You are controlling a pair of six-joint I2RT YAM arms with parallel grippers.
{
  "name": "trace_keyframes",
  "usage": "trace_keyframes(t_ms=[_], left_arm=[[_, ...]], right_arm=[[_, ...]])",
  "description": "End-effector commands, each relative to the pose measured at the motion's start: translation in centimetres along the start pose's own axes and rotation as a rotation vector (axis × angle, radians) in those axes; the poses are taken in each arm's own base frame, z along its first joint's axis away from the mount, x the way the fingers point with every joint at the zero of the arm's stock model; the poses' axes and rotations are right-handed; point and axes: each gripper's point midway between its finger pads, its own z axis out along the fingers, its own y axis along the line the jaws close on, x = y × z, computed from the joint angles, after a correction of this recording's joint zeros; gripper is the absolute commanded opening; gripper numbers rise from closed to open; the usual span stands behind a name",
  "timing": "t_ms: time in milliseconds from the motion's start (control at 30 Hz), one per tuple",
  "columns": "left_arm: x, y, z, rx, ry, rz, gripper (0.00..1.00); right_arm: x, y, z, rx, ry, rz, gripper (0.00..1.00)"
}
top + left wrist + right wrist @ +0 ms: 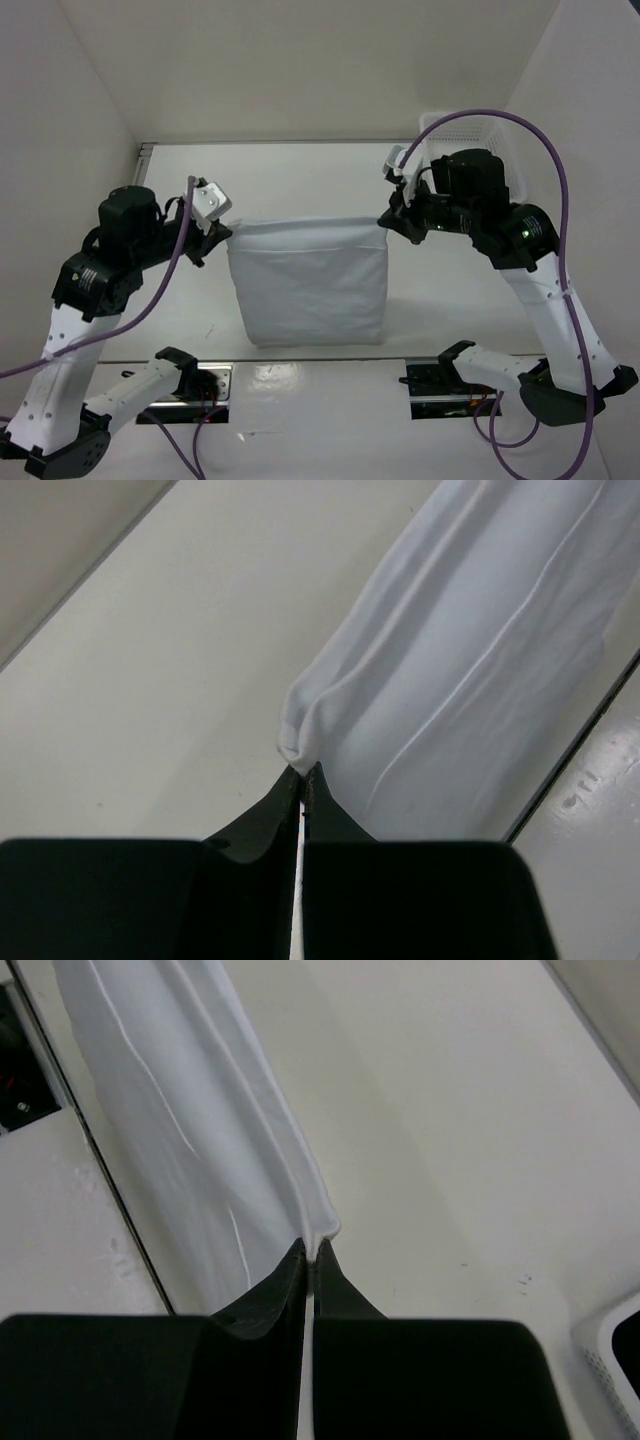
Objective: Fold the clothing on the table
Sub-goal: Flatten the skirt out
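Observation:
The white clothing (310,285) hangs stretched between both grippers above the table (300,180), its lower edge stopping short of the near rail. My left gripper (222,240) is shut on its upper left corner; in the left wrist view the gripper (303,772) pinches a bunched fold of the clothing (470,670). My right gripper (388,222) is shut on the upper right corner; in the right wrist view the gripper (311,1248) nips the edge of the clothing (190,1130), which drapes away to the left.
A white lattice basket (470,135) stands at the back right corner, behind the right arm; its edge (612,1345) shows in the right wrist view. White walls close in the table on the left, back and right. A metal rail (320,352) runs along the near edge.

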Motion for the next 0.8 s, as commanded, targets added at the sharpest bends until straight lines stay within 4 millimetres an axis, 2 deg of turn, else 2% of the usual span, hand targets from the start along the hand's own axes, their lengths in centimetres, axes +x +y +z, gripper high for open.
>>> trace_keyframes(t_ms=[0, 33, 100, 133, 167, 233, 267, 300, 333, 367, 400, 433, 467, 500, 533, 567, 600, 633, 667, 733, 767], left_arm=[[1.1, 1.2, 2.9, 0.022, 0.07, 0.022, 0.0], [1.4, 1.9, 4.0, 0.012, 0.082, 0.031, 0.0], [2.4, 3.0, 7.0, 0.012, 0.116, 0.019, 0.0], [2.7, 3.3, 8.0, 0.015, 0.121, 0.026, 0.0], [3.7, 3.9, 9.7, 0.019, 0.156, 0.014, 0.0], [4.2, 4.8, 11.9, 0.01, 0.159, 0.015, 0.0], [5.9, 5.1, 13.7, 0.019, 0.205, -0.001, 0.0], [6.0, 5.5, 14.8, 0.014, 0.193, 0.004, 0.0], [7.5, 6.0, 16.2, 0.01, 0.233, -0.007, 0.0], [8.6, 6.1, 17.1, 0.006, 0.255, -0.024, 0.0], [8.8, 6.6, 18.0, -0.007, 0.246, -0.019, 0.0], [10.4, 7.0, 19.0, -0.01, 0.275, -0.049, 0.0], [11.7, 7.4, 19.5, -0.023, 0.297, -0.07, 0.0], [11.7, 8.3, 20.2, -0.041, 0.279, -0.069, 0.0], [13.6, 8.8, 20.9, -0.049, 0.313, -0.106, 0.0], [14.2, 9.5, 21.3, -0.067, 0.32, -0.11, 0.0], [14.9, 10.0, 21.7, -0.084, 0.326, -0.123, 0.0], [16.5, 10.3, 22.2, -0.08, 0.362, -0.143, 0.03], [16.6, 10.5, 22.7, -0.082, 0.359, -0.142, 0.05], [17.9, 11.0, 23.6, -0.08, 0.384, -0.156, 0.11], [17.9, 11.7, 23.9, -0.095, 0.378, -0.171, 0.16]], right_arm=[[0.9, -0.9, 1.7, -0.006, 0.033, -0.006, 0.0], [2.4, -1.8, 3.5, 0.005, 0.088, 0.015, 0.0], [3.0, -3.3, 5.5, 0.032, 0.103, 0.015, 0.0], [4.8, -4.2, 7.5, 0.04, 0.16, 0.034, 0.0], [5.0, -5.0, 8.7, 0.059, 0.155, 0.028, 0.0], [7.4, -6.2, 11.8, 0.062, 0.222, 0.051, 0.0], [8.6, -6.7, 12.8, 0.069, 0.254, 0.059, 0.0], [9.0, -7.8, 13.8, 0.093, 0.256, 0.061, 0.0], [9.7, -8.3, 14.6, 0.099, 0.273, 0.056, 0.0], [11.6, -9.6, 15.8, 0.106, 0.316, 0.088, 0.0], [12.1, -10.4, 16.5, 0.106, 0.312, 0.088, 0.0], [12.8, -11.0, 17.0, 0.112, 0.324, 0.1, 0.0], [14.1, -11.8, 18.1, 0.111, 0.349, 0.118, 0.0], [14.7, -12.9, 18.3, 0.134, 0.358, 0.13, 0.0], [15.4, -13.5, 18.7, 0.136, 0.367, 0.129, 0.0], [16.6, -13.5, 19.7, 0.122, 0.395, 0.142, 0.0], [16.8, -14.4, 20.0, 0.134, 0.393, 0.148, 0.0], [17.4, -14.4, 20.5, 0.13, 0.4, 0.151, 0.0], [18.5, -14.7, 21.2, 0.131, 0.43, 0.16, 0.0], [19.0, -15.3, 22.0, 0.143, 0.433, 0.157, 0.0], [19.4, -15.5, 22.3, 0.148, 0.444, 0.158, 0.0]])
